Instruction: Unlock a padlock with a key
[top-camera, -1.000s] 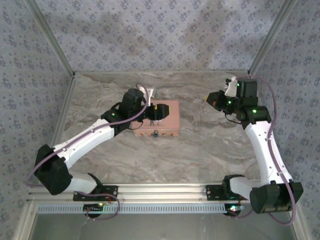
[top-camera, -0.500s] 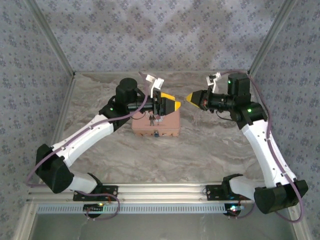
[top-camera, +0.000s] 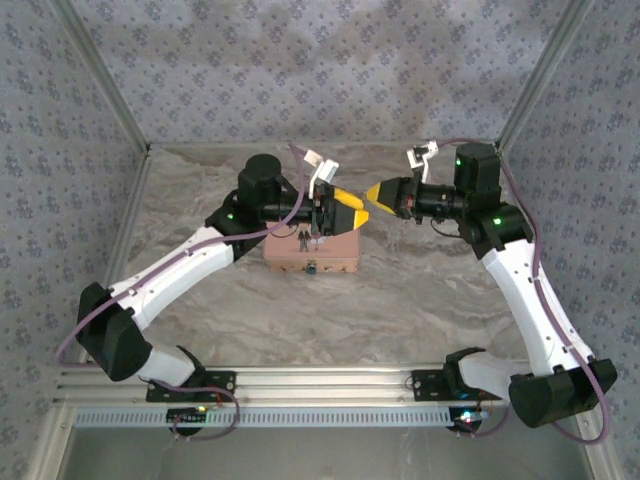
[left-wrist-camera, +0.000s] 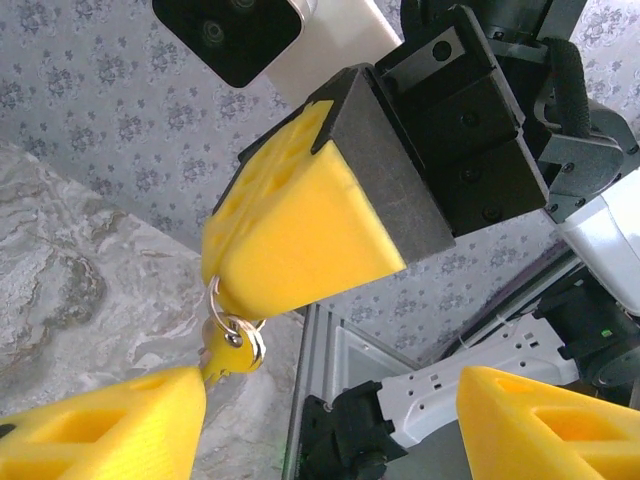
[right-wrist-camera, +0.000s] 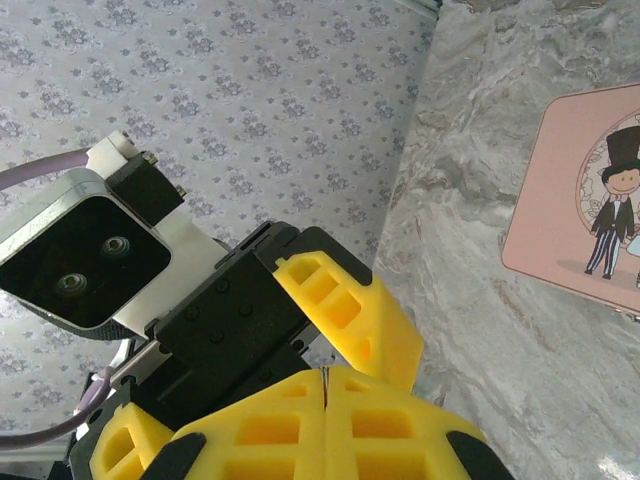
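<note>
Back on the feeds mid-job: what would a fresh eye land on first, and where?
Two yellow-fingered grippers face each other in mid-air, tips close, over the pink tin at mid-table. The right gripper, shut, dangles a small yellow key on a ring from its fingertips, close in front of the open left gripper.

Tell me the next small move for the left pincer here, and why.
Probably shift the left pincer sideways until the key sits midway between its open fingers: the key dangles from the shut right pincer, close beside one finger and far from the other.
</note>
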